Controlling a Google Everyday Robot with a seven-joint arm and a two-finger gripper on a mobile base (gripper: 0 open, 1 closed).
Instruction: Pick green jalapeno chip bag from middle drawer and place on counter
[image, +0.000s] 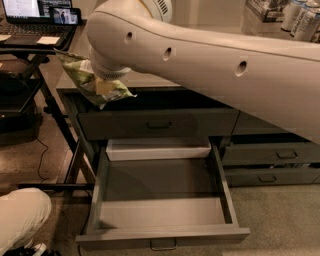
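Foil, likely handling light, crinkly, slippery. Clamping green jalapeno chip bag (79, 75) mid-body with gripper (104, 86), upper left of frame.

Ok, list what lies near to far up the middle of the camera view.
Open middle drawer → white tray at its rear → closed top drawer → counter. The end effector, under the arm's wrist at upper left, holds the green jalapeno chip bag.

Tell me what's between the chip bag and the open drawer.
Top drawer's front, camera view. The chip bag hangs above it at the arm's end, which hides the gripper; the open drawer sits below.
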